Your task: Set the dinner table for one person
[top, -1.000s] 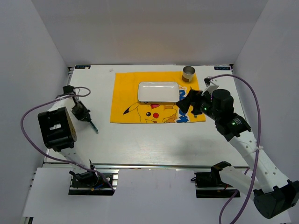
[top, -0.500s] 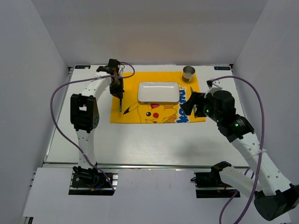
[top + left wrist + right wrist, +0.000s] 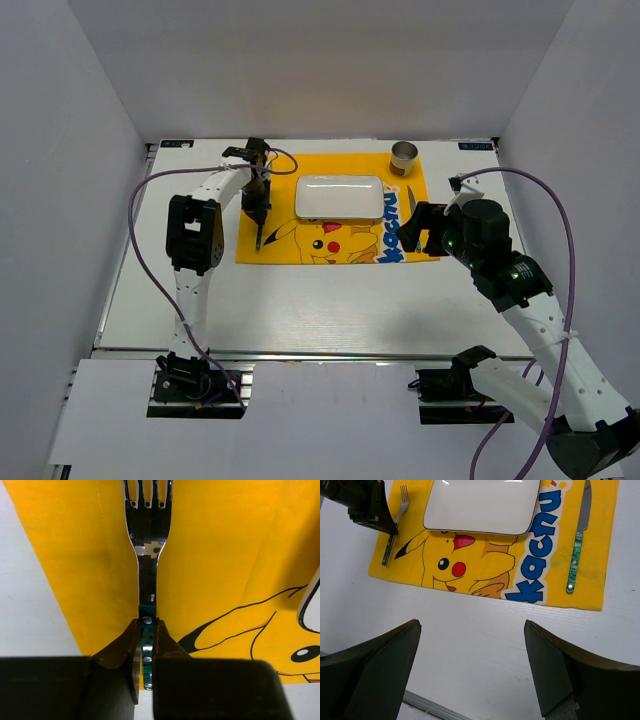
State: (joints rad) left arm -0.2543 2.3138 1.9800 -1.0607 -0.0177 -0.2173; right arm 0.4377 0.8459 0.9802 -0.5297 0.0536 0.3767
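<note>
The white dinner table (image 3: 300,305) carries a yellow cartoon placemat (image 3: 300,248) with a white rectangular plate (image 3: 339,197) on it. My left gripper (image 3: 258,212) is shut on a green-handled fork (image 3: 147,555) over the mat's left strip, tines pointing away from me in the wrist view. The jaws (image 3: 146,622) pinch the handle. The fork (image 3: 395,527) also shows in the right wrist view, left of the plate. A green-handled knife (image 3: 577,540) lies on the mat right of the plate. My right gripper (image 3: 472,645) is open and empty above bare table near the mat's front right corner.
A small metal cup (image 3: 404,156) stands at the mat's back right corner. Grey walls close in the table on three sides. Purple cables loop from both arms.
My left arm swung from the table's left side to the placemat's left strip, carrying the fork. My right gripper drew back toward me and to the right, away from the knife.
</note>
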